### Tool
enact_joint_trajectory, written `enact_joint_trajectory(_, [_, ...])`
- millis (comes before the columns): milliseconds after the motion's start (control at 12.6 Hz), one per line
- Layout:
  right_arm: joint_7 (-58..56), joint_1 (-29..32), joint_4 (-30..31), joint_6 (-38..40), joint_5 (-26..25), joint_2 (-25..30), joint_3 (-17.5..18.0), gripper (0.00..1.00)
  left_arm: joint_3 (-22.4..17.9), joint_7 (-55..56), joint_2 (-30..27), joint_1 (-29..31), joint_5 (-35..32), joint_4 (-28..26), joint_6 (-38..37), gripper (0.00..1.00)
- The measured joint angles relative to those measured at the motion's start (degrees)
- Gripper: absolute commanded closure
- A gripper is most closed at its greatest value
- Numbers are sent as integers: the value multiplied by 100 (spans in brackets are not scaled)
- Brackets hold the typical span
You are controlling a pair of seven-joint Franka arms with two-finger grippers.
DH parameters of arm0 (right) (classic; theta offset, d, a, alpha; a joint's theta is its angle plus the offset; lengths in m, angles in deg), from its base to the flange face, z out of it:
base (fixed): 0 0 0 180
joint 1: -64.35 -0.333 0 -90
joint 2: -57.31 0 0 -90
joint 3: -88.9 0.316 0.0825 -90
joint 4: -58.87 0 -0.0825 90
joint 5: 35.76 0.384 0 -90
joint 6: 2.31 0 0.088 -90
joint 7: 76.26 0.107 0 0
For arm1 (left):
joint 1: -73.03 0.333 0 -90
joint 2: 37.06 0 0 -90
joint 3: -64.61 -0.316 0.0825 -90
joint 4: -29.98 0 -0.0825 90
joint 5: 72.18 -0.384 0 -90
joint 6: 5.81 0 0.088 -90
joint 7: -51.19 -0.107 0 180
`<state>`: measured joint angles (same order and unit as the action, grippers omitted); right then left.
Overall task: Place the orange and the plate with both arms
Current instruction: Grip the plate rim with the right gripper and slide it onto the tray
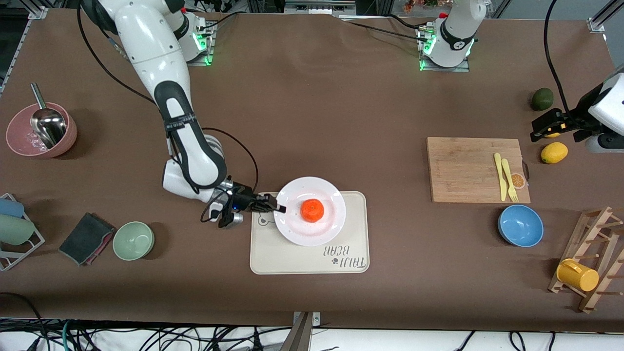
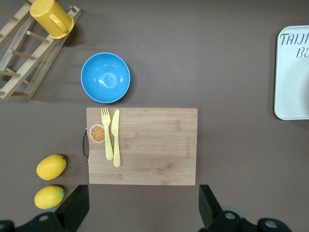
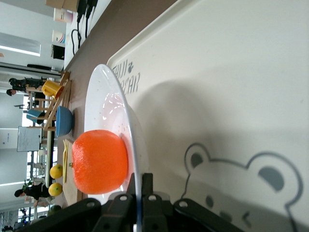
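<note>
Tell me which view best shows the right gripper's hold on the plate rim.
Right wrist view: the right gripper is shut on the plate rim, edge-on. The front view shows it only small; the left wrist view shows neither.

You have a brown table [image 1: 312,112] carrying everything. Near the middle, close to the front camera, lies a cream tray [image 1: 292,258]. Toward the left arm's end lie a cutting board [image 1: 463,168], a blue bowl [image 1: 520,225] nearer the camera than the board, a wooden rack [image 1: 592,273], a lemon [image 1: 554,152] and a dark green fruit [image 1: 542,99]. Toward the right arm's end you see a pink bowl [image 1: 19,141], a green bowl [image 1: 133,240], a dark cloth [image 1: 87,238] beside it, and a wire rack [image 1: 19,246] at the edge.
</note>
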<state>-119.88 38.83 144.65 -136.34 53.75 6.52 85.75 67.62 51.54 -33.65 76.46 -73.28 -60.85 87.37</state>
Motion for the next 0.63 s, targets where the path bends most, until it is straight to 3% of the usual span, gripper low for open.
enact_joint_trajectory(396, [227,-3,-702,-37,0,-587,1,97,0,0,0,0,0,2,0,0])
enact_joint_trajectory(476, [243,7,-786,-41,0,-647,-4,21,0,0,0,0,0,2,0,0])
enact_joint_trajectory(555, [251,16,-864,-43,0,-699,-5,0,0,0,0,0,0,2,0,0])
enact_joint_trajectory(634, [254,21,-920,-43,-4,-725,-12,0,0,0,0,0,0,2,0,0])
